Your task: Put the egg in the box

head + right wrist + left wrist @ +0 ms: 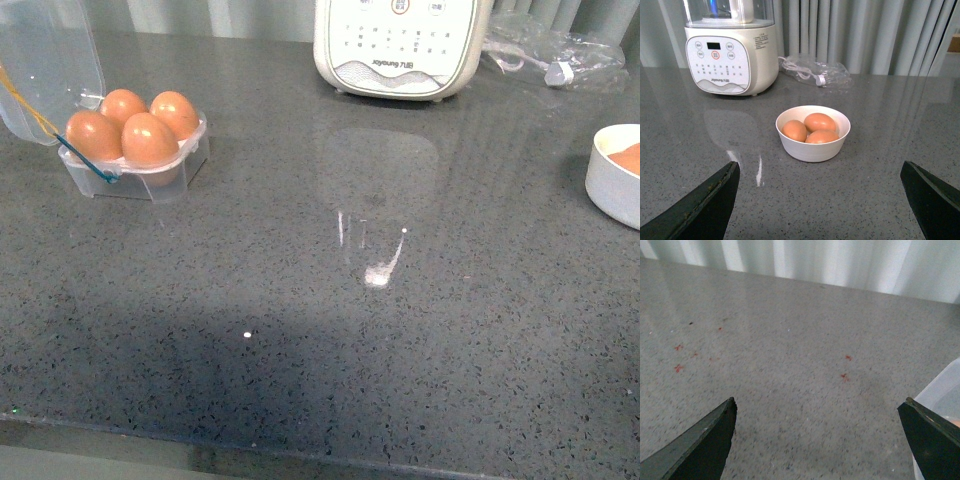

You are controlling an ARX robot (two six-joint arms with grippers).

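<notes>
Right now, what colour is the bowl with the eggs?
The bowl is plain white; the right wrist view shows it best.

You're in what looks like a home kitchen: a speckled grey stone counter (420, 340), a cream countertop cooker (400, 45) with a button panel, a clear egg box (150, 186), a white bowl (812, 150), and pale curtains (880, 35) behind.
</notes>
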